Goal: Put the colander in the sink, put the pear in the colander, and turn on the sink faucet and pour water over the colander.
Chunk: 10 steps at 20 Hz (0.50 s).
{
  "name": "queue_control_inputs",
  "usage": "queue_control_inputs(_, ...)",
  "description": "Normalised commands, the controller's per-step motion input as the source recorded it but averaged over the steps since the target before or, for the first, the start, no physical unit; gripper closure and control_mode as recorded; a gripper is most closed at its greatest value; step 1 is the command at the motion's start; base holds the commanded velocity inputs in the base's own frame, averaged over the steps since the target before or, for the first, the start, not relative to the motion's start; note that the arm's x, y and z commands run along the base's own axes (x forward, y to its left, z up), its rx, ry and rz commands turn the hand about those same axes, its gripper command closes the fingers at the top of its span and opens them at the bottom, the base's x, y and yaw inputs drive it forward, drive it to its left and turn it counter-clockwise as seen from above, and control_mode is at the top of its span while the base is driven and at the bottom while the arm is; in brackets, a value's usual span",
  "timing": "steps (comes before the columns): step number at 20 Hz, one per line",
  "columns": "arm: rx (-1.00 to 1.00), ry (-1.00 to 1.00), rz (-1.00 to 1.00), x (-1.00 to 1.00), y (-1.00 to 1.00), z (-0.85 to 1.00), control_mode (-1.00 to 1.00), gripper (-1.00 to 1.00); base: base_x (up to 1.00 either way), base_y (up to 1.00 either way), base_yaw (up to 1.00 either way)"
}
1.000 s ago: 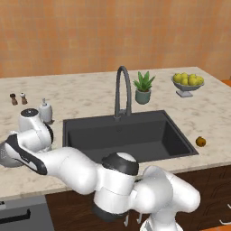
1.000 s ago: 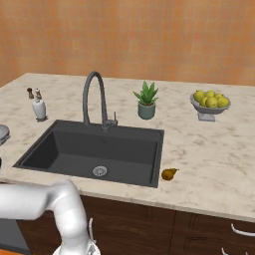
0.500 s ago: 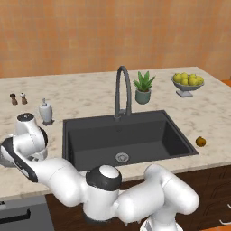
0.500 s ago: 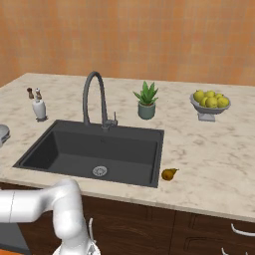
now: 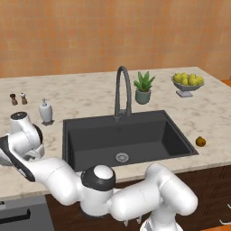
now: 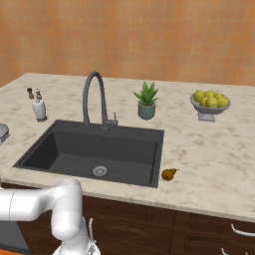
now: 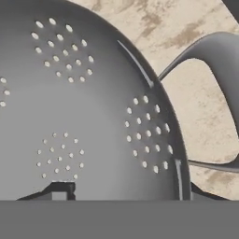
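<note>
**A:** Where was the colander (image 7: 88,116) at that moment?

**B:** Right under the hand camera, very close. Its perforated grey inside took up most of that view, with one loop handle (image 7: 212,88) sticking out over the speckled countertop (image 7: 186,70). In the right base view a sliver of its rim (image 6: 2,132) showed at the left edge, on the counter, left of the sink (image 6: 94,149).

**A:** And the claw?

**B:** One dark fingertip (image 7: 58,190) rose at the bottom of the hand view, inside the bowl, and a second dark tip (image 7: 198,192) showed just outside the rim. The jaws seemed to straddle the colander's wall, but I could not tell whether they had closed on it.

**A:** The pear?

**B:** The pear (image 6: 169,174) lay on the counter just right of the sink's front right corner, apart from the basin.

**A:** Anything in the sink?

**B:** Just the round silver drain (image 6: 99,171). The gooseneck faucet (image 6: 94,97) stood behind it, with a potted succulent (image 6: 146,102) and a fruit bowl (image 6: 209,104) to its right, a soap dispenser (image 5: 45,112) to its left.
</note>
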Motion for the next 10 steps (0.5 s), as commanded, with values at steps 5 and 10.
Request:
queue_control_inputs(5,-0.06,0.0,-0.08,0.0,-0.05,-0.5,-1.0,1.0,0.0,0.0,0.0)
queue_control_inputs(10,-0.01,0.0,-0.2,0.0,-0.14,-0.41,-1.0,1.0,0.0,0.0,0.0)
